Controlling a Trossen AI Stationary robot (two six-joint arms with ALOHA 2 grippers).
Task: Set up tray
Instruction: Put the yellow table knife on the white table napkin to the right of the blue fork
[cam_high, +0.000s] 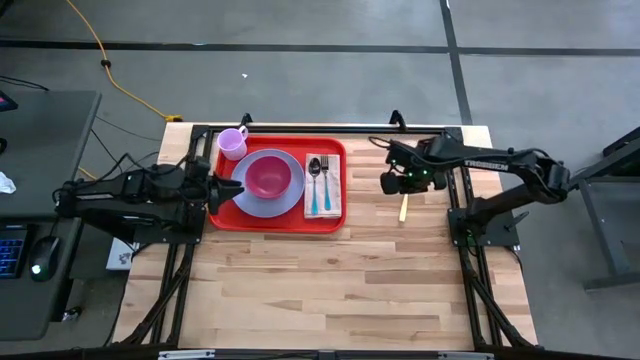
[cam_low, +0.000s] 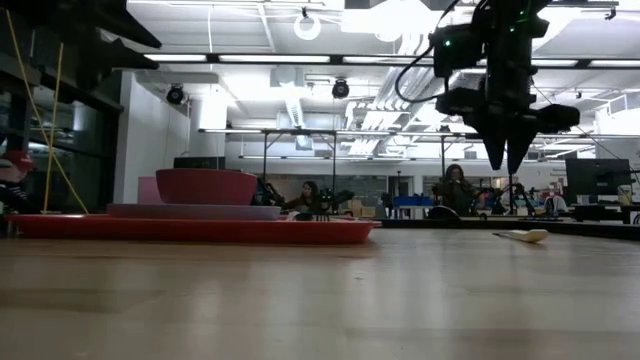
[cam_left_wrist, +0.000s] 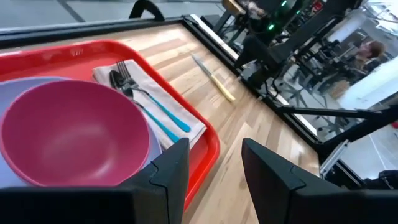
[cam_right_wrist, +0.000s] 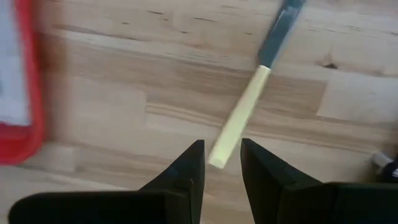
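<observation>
Right now I'm looking down on the red tray (cam_high: 275, 222), sitting at the far side of the table, left of centre. On it I see the lavender plate (cam_high: 285, 203) with the pink bowl (cam_high: 266, 175) resting on top, and at three o'clock from the bowl a napkin (cam_high: 333, 186) carrying a spoon (cam_high: 314, 172) and a fork (cam_high: 324, 165) with blue handles. A lavender cup (cam_high: 233, 142) stands in the tray's far left corner, at eleven o'clock from the bowl.

My left gripper (cam_high: 236, 189) hangs at the tray's left edge, at nine o'clock from the plate; its jaws stand apart with nothing between them, as the left wrist view shows.

My right gripper (cam_high: 390, 183) hovers above the bare wood at three o'clock from the tray, clear of the tabletop. Its fingers (cam_right_wrist: 186, 171) stand slightly apart, empty, just over the cream handle end of a knife (cam_right_wrist: 239, 115), which lies flat on the table outside the tray.
</observation>
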